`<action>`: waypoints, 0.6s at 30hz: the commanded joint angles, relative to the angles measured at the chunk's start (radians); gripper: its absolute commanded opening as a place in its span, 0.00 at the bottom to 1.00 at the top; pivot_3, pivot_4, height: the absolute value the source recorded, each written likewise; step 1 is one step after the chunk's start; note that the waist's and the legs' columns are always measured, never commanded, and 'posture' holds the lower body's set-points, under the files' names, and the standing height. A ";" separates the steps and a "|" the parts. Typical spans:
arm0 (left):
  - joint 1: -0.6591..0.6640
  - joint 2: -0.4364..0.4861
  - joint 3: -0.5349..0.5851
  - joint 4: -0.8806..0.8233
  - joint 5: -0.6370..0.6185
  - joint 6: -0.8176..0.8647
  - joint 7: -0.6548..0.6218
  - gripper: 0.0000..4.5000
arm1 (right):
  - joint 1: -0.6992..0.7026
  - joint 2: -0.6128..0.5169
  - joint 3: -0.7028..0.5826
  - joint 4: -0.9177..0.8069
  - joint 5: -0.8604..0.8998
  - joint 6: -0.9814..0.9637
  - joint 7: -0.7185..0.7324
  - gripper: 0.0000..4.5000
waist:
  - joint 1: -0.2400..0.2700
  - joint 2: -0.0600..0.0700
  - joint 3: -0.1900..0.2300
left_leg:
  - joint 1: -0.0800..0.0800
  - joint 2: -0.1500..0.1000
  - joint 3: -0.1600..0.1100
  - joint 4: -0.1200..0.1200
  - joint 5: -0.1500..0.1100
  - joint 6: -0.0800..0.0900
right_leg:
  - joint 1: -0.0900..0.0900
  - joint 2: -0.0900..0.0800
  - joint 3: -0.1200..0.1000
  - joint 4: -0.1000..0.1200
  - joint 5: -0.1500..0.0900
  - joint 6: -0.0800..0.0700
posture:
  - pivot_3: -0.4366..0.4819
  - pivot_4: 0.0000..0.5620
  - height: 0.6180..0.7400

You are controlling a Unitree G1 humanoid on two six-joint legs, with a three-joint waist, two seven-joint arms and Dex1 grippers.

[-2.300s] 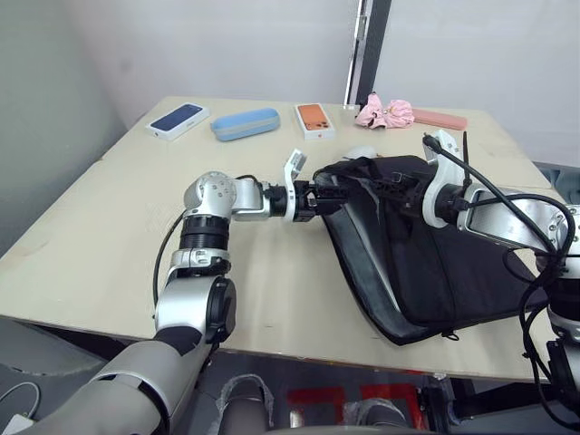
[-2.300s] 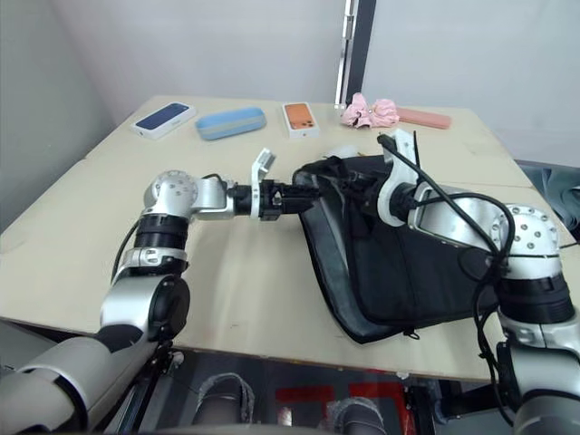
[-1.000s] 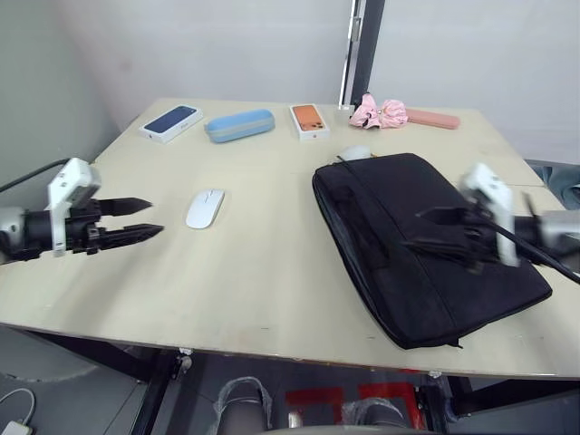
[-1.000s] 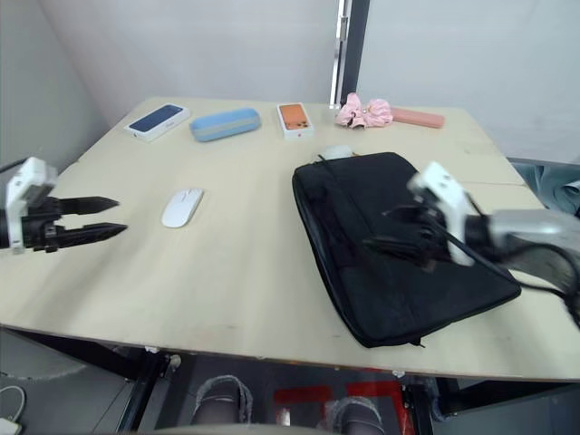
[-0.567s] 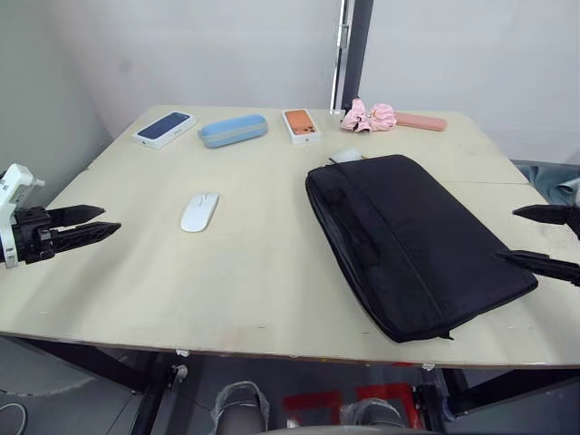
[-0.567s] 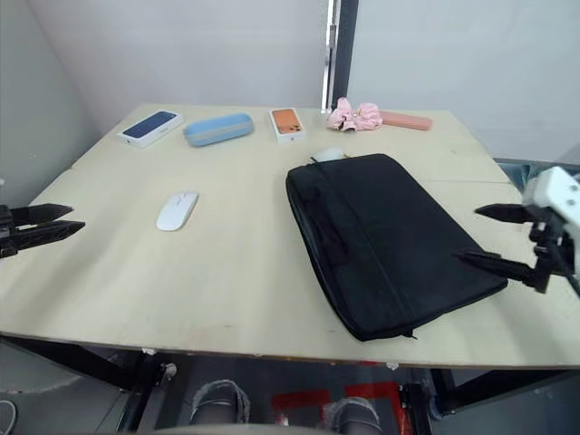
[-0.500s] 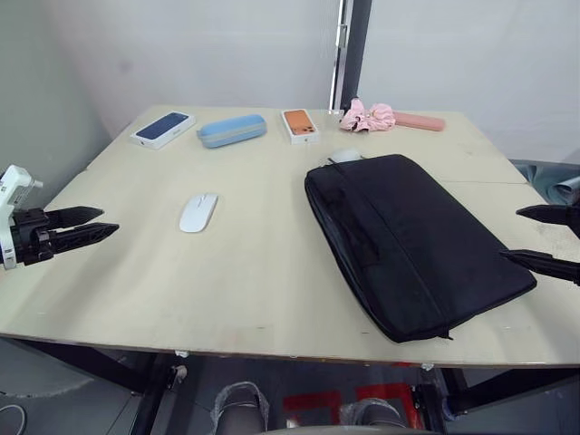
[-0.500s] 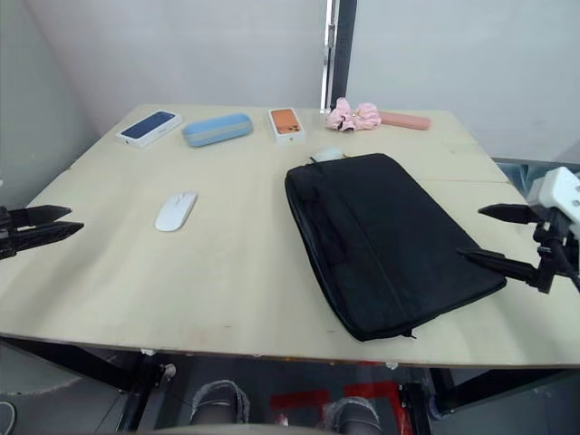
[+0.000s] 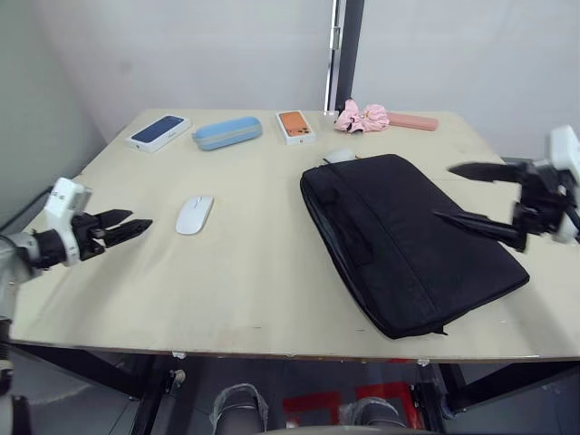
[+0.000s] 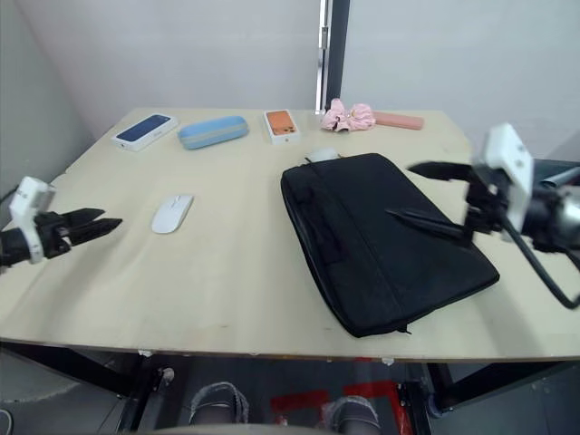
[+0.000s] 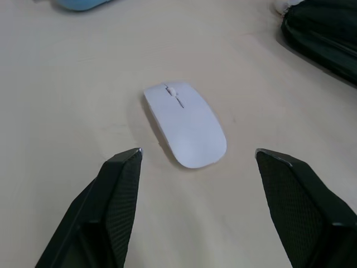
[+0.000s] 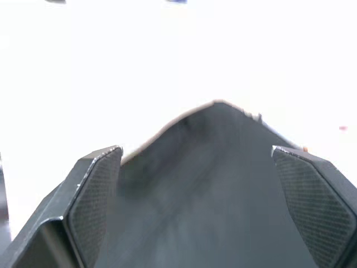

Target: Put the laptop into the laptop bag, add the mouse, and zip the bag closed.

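Black right gripper (image 9: 464, 194) now hovers over laptop bag (image 9: 408, 237), jaws apart.

You are looking at a pale beige table (image 9: 272, 272) under off-white walls. The laptop bag (image 9: 408, 240) is showing plain black fabric with no pattern. The mouse (image 9: 194, 215) is showing smooth white, with a small grey wheel strip visible in the left wrist view. The left gripper (image 9: 131, 228) and the right gripper (image 9: 458, 192) are presenting black fingers (image 11: 120, 195) with a fine woven-weave texture, on white wrist housings. Along the far edge, you are seeing a white phone box with a dark blue top (image 9: 159, 130), a light blue case (image 9: 227, 132), a white phone box with an orange top (image 9: 295, 125), a pink crumpled fabric item (image 9: 361, 116) and a salmon-pink flat case (image 9: 412, 121).
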 commanded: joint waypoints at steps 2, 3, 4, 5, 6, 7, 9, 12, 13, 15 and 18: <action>-0.062 -0.083 -0.022 -0.033 0.032 0.005 0.153 0.76 | -0.144 0.021 0.114 -0.088 0.093 0.042 -0.059 0.99 | 0.006 0.000 0.000 | -0.001 0.000 0.000 0.002 0.000 0.000 | 0.000 0.000 0.000 0.000 0.000 0.000 | 0.48 0.27 1.00; -0.063 -0.101 -0.027 -0.038 0.030 0.001 0.162 0.76 | -0.164 0.023 0.131 -0.097 0.092 0.040 -0.060 0.99 | 0.009 -0.001 -0.001 | -0.002 0.000 -0.001 0.003 0.000 0.000 | 0.000 0.000 0.000 0.000 0.000 0.000 | 0.48 0.27 1.00; -0.071 -0.115 -0.026 -0.031 0.026 0.009 0.176 0.76 | -0.183 0.026 0.142 -0.102 0.103 0.045 -0.065 0.99 | 0.010 -0.001 -0.001 | -0.002 0.000 -0.001 0.003 0.000 0.000 | 0.001 0.000 -0.001 0.000 0.000 0.000 | 0.48 0.27 1.00; -0.086 -0.130 -0.032 -0.018 0.033 -0.005 0.192 0.76 | -0.205 0.034 0.153 -0.108 0.121 0.050 -0.075 0.99 | 0.010 -0.001 -0.001 | -0.003 0.000 -0.001 0.003 0.000 0.000 | 0.001 0.000 -0.001 -0.001 0.000 0.000 | 0.48 0.27 1.00; -0.096 -0.140 -0.036 -0.008 0.039 -0.016 0.203 0.76 | -0.220 0.039 0.160 -0.112 0.135 0.054 -0.083 0.99 | 0.010 -0.001 -0.001 | -0.003 0.000 -0.001 0.003 0.000 0.000 | 0.001 0.000 -0.001 -0.001 0.000 0.000 | 0.48 0.27 1.00; -0.111 -0.153 -0.055 0.003 0.053 -0.023 0.216 0.76 | -0.231 0.042 0.168 -0.119 0.147 0.057 -0.090 0.99 | 0.011 -0.001 -0.001 | -0.003 0.000 -0.002 0.003 0.000 0.000 | 0.001 0.000 -0.001 0.000 0.000 0.000 | 0.48 0.27 1.00; -0.147 -0.185 -0.085 0.026 0.077 -0.034 0.246 0.76 | -0.233 0.046 0.186 -0.132 0.135 0.051 -0.094 0.99 | 0.015 -0.001 -0.001 | -0.003 0.000 -0.002 0.003 0.000 0.000 | 0.001 0.000 -0.002 0.000 0.000 0.000 | 0.48 0.27 1.00; -0.185 -0.212 -0.121 0.044 0.108 -0.051 0.270 0.76 | -0.235 0.049 0.199 -0.134 0.129 0.051 -0.105 0.99 | 0.016 -0.002 -0.001 | -0.002 0.000 -0.002 0.004 0.000 0.000 | 0.002 0.000 -0.002 0.000 0.000 0.000 | 0.48 0.27 1.00; -0.194 -0.219 -0.131 0.045 0.113 -0.056 0.273 0.76 | -0.236 0.048 0.201 -0.135 0.128 0.050 -0.106 0.99 | 0.016 -0.002 -0.001 | -0.002 0.000 -0.002 0.004 0.000 0.000 | 0.002 0.000 -0.002 0.000 0.000 0.000 | 0.48 0.27 1.00; -0.219 -0.244 -0.148 0.044 0.117 -0.035 0.293 0.87 | -0.244 0.049 0.203 -0.139 0.129 0.047 -0.116 1.00 | 0.016 -0.002 -0.001 | -0.002 0.000 -0.002 0.004 0.000 0.000 | 0.002 0.000 -0.002 0.000 0.000 0.000 | 0.48 0.27 1.00; -0.242 -0.260 -0.180 0.066 0.161 -0.056 0.339 0.99 | -0.262 0.054 0.197 -0.137 0.152 0.051 -0.133 1.00 | 0.015 -0.002 -0.001 | -0.003 0.000 -0.003 0.004 0.000 0.000 | 0.002 0.000 -0.002 0.000 0.000 0.000 | 0.48 0.27 1.00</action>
